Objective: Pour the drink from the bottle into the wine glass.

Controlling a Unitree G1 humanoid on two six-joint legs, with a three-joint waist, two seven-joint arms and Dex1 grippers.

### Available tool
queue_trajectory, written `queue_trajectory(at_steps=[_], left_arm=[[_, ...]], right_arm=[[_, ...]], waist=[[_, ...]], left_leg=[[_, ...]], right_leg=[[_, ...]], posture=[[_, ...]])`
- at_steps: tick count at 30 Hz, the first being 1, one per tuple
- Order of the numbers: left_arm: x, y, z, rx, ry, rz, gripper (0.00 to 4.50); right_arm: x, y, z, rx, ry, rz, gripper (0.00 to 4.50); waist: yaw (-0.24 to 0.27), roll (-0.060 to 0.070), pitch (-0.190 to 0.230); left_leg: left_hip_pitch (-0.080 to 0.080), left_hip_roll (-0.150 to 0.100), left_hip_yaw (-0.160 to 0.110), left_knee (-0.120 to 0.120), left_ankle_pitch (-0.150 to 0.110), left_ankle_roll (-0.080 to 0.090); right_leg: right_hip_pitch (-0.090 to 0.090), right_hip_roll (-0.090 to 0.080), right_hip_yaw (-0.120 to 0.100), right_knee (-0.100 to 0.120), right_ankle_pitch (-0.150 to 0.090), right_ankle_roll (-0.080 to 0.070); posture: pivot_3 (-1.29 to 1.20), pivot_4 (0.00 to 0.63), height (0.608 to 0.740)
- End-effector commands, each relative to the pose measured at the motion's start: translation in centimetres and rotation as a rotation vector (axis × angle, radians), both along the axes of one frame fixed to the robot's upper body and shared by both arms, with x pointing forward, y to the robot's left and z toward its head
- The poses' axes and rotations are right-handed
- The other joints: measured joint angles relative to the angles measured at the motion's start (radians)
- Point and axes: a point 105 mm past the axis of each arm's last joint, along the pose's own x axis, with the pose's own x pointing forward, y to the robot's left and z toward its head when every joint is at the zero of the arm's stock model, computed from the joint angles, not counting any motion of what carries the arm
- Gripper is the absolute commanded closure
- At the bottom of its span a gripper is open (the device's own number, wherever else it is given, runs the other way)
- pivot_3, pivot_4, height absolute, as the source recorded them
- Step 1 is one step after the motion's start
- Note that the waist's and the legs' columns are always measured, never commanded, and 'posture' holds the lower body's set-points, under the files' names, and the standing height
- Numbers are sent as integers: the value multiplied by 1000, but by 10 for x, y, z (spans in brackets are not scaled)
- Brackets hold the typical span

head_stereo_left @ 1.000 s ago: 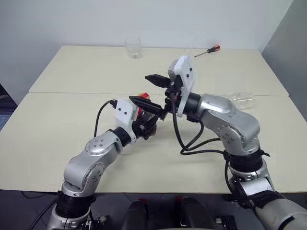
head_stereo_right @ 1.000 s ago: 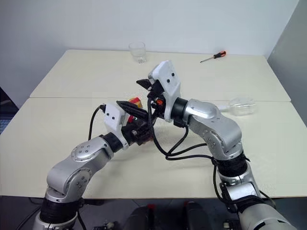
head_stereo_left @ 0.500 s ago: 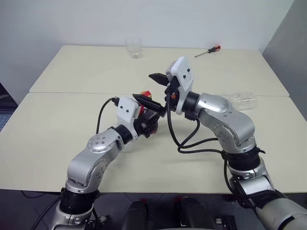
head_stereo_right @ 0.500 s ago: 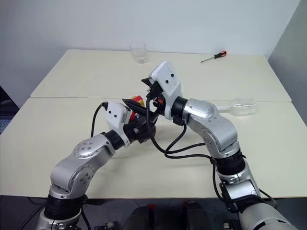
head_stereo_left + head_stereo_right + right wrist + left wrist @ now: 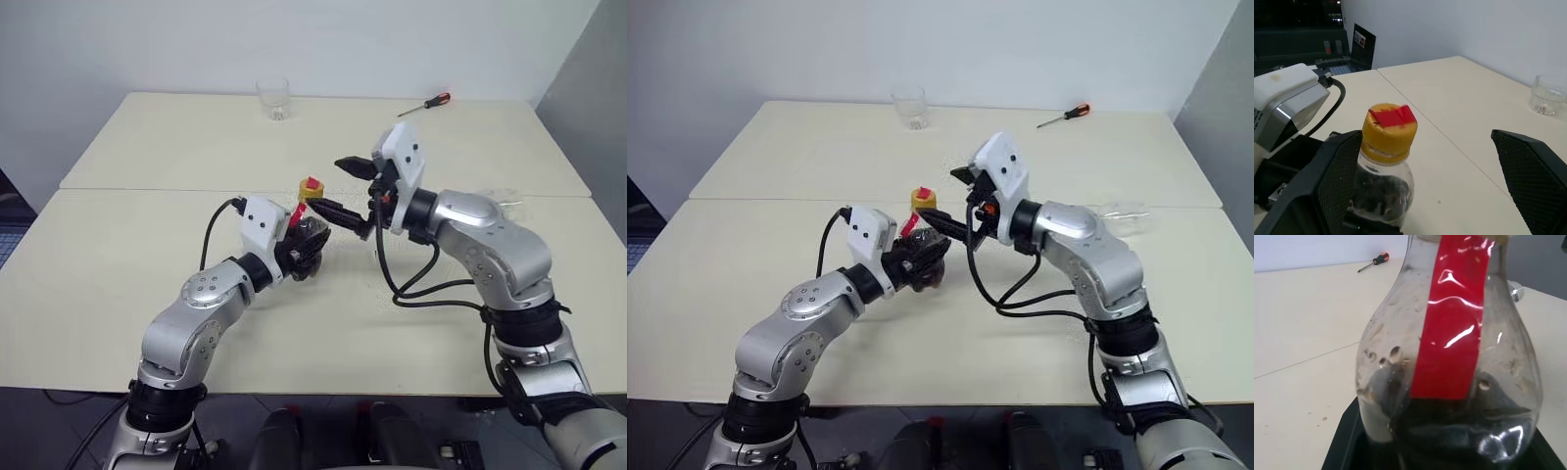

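the bottle (image 5: 308,235) stood upright in the middle of the table (image 5: 147,147), gripped around its rounded body by the left gripper (image 5: 306,242), whose black fingers were pinched against its sides. its yellow cap (image 5: 1389,132) with a red strip across the top was on, and the red label strip (image 5: 1454,318) ran down the clear wall. the drink (image 5: 1459,435), dark and almost black, sat low in the bottle's body, with bubbles clinging to the plastic above it.

just beside the bottle, on the robot's right, the right gripper (image 5: 348,188) hung level at cap height with its jaws spread wide; in the right wrist view one finger (image 5: 1334,181) showed beside the bottle's neck and the other well off to the far side, with nothing between them but the cap.

further right of the bottle, near the table's edge, the wine glass (image 5: 1122,213) lay on its side. well behind the bottle, a short clear tumbler (image 5: 272,99) stood at the far edge, and a screwdriver (image 5: 424,103) with a red handle lay to the far right of it.
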Motion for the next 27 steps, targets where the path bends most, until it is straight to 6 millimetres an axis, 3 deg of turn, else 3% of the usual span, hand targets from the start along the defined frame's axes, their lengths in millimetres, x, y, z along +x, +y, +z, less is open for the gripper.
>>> queue_trajectory(at_steps=[1, 13, 18, 27], left_arm=[[-7, -2, 21, -17, -94, -27, 2526], [-6, 0, 23, -12, -94, -33, 2526], [-6, 1, 25, -11, -99, -32, 2526], [-5, 0, 26, -11, -103, -36, 2526]], right_arm=[[8, -23, 14, 26, -38, -88, 13], [-7, -27, 6, 24, 9, -2, 13], [-18, -14, 5, 57, 33, 97, 13], [-16, 25, 22, 154, 15, 152, 13]], waist=[[1, 0, 0], [2, 0, 0], [1, 0, 0], [0, 0, 0]], left_leg=[[0, 0, 0, 0, 0, 0], [0, 0, 1, 0, 0, 0], [0, 0, 0, 0, 0, 0], [0, 0, 0, 1, 0, 0]], right_leg=[[0, 0, 0, 0, 0, 0], [0, 0, 1, 0, 0, 0], [0, 0, 0, 0, 0, 0], [0, 1, 0, 1, 0, 0]], posture=[[0, 150, 740], [0, 150, 740], [0, 150, 740], [0, 150, 740]])
